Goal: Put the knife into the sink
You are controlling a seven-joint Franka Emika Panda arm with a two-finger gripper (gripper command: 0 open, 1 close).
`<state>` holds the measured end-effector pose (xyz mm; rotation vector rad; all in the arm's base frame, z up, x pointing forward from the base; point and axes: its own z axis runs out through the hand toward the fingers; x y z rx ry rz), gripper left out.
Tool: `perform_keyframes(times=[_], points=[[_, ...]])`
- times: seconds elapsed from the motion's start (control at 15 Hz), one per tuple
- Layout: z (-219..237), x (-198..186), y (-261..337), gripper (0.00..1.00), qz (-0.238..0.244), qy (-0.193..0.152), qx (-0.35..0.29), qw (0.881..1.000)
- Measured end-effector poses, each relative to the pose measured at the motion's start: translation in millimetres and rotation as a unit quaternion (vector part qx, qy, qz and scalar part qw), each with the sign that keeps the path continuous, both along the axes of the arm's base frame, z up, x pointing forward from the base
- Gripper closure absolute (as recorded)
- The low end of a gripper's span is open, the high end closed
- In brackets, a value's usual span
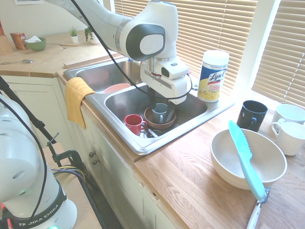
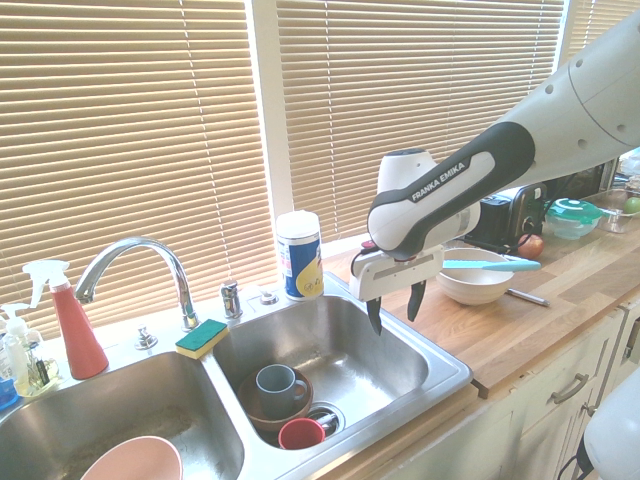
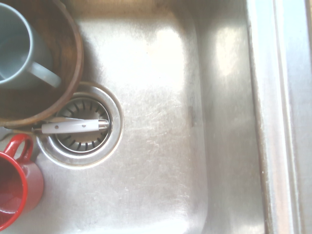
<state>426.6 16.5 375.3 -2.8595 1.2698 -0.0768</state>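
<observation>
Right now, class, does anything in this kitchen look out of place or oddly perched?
Yes. The turquoise knife lies balanced across the rim of the big bowl on the counter, its tip sticking out past the edge, so it could tip off. A yellow cloth also hangs over the sink's front rim.

The knife [image 1: 245, 156] lay across the rim of a bowl [image 1: 228, 164] on the table [image 1: 190, 181], right of the sink [image 1: 124, 138] in the first exterior view. Three mugs [image 1: 251, 114] stood beyond the bowl. The gripper [image 2: 395, 307] hung above the sink's right basin, jaws apart, holding nothing. In that basin a mug [image 1: 159, 112] sat inside a dish [image 1: 155, 124], a cup [image 1: 134, 124] beside it near the drain [image 3: 83, 129]. A canister [image 1: 213, 76] stood on the far rim.
</observation>
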Motion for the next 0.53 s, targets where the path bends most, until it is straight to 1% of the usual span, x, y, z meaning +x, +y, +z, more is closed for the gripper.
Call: perform_keyframes(times=[0.2,0.27,0.4,0.53], points=[[1,1,0,0.0,0.002,-0.001,0.0,1.0],[8,4,-3,0.0,0.017,-0.005,-0.002,1.0],[32,10,-15,0.0,0.075,0.004,-0.005,0.997],[60,13,-39,0.0,0.137,0.02,-0.001,0.99]])
